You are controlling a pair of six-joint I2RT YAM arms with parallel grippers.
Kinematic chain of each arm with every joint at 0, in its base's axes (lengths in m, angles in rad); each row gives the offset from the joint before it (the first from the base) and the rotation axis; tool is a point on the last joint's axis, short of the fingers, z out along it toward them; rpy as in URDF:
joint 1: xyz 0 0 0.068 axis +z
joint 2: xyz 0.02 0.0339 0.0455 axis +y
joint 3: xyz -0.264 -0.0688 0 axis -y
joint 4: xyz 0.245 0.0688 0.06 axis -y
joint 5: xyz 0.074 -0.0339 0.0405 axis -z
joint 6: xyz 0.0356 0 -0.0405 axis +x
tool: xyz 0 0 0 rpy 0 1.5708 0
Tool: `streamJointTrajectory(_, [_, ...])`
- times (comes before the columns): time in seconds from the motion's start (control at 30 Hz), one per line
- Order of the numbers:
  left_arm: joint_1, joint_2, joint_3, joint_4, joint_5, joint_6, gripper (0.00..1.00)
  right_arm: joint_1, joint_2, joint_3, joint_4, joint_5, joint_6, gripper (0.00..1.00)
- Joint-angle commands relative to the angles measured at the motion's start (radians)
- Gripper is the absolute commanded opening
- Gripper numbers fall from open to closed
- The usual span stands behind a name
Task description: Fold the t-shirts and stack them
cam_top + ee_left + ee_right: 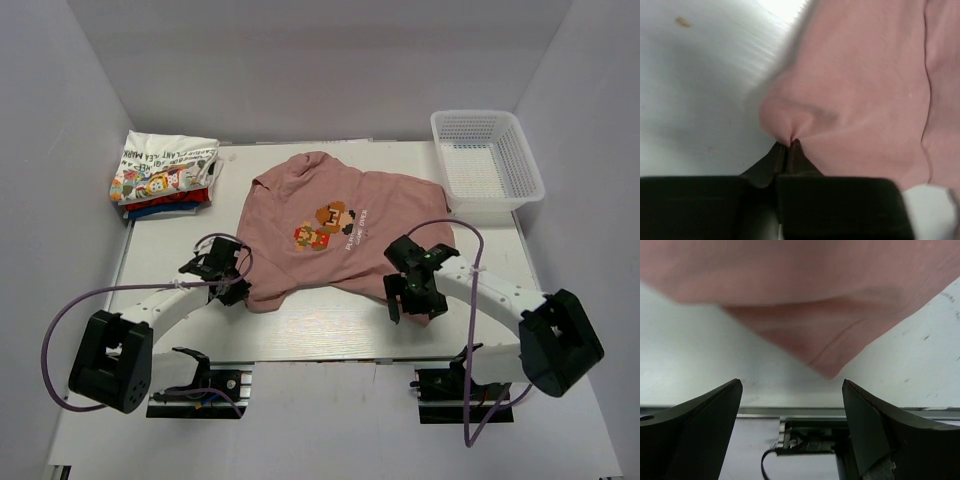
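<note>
1. The white table [330,345] carries everything, and pale walls [60,120] close it in on the left, right and far sides; the widest bare stretch is the near strip in front of my two bases
2. The pink tee [350,265] lies spread print-up across the middle of the table, collar toward the left and hem toward the right, with its near right corner rumpled
3. The mesh basket [497,202] stands in the far right corner, hard by the far corner of the tee's hem; I cannot tell whether they touch, and it narrows any sweep on that side
4. The stack of folded tees [165,175] sits in the far left corner, a white printed one on top of red and blue, with bare table between it and the pink tee
5. My right gripper [792,385] is released, jaws wide apart, at the tee's near right corner; that corner lies just beyond my fingertips, not between them
6. My left gripper [789,145] is clenched on a pinch of the pink tee at its near left edge, and the cloth puckers at the tips
</note>
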State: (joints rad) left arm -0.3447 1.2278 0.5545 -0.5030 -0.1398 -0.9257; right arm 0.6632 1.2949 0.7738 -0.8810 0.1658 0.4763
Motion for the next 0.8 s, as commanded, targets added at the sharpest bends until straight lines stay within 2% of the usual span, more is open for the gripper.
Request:
streamJointTrajectory(0.0, [-0.005,-0.023,-0.015,0.072,-0.007,0.022,0.00,0.001,0.066,0.001,0.057,0.123,0.033,0.86])
streamJointTrajectory(0.07, [-0.005,-0.036,-0.005,0.072,-0.030,0.031,0.00,-0.004,0.110,-0.007,0.108,0.149,0.039,0.82])
streamJointTrajectory(0.13, [-0.005,-0.057,0.004,0.072,-0.030,0.057,0.00,-0.005,0.147,0.007,0.102,0.164,0.044,0.69])
streamJointTrajectory(0.17, [-0.005,-0.057,0.013,0.072,-0.030,0.057,0.00,-0.005,0.161,0.010,0.100,0.161,0.039,0.59])
streamJointTrajectory(0.2, [0.004,-0.057,0.028,0.060,-0.030,0.070,0.00,-0.005,0.165,0.009,0.097,0.158,0.038,0.34])
streamJointTrajectory(0.3, [0.004,-0.082,0.057,0.029,-0.041,0.079,0.00,-0.005,0.136,-0.010,0.093,0.106,0.028,0.03])
streamJointTrajectory(0.33, [0.004,-0.082,0.058,0.029,-0.041,0.079,0.00,-0.005,0.129,0.004,0.068,0.097,0.025,0.00])
streamJointTrajectory(0.43, [0.013,-0.106,0.068,0.038,-0.041,0.099,0.00,-0.004,0.078,0.065,-0.048,0.071,0.010,0.00])
streamJointTrajectory(0.53, [0.013,-0.106,0.087,0.047,-0.041,0.099,0.00,-0.014,0.049,0.246,-0.094,0.043,-0.050,0.00])
streamJointTrajectory(0.63, [0.013,-0.088,0.096,0.038,-0.052,0.108,0.00,-0.027,0.134,0.369,-0.142,0.046,-0.090,0.00])
streamJointTrajectory(0.77, [0.013,-0.070,0.123,0.038,-0.052,0.117,0.00,-0.106,0.263,0.461,-0.051,0.087,-0.165,0.00])
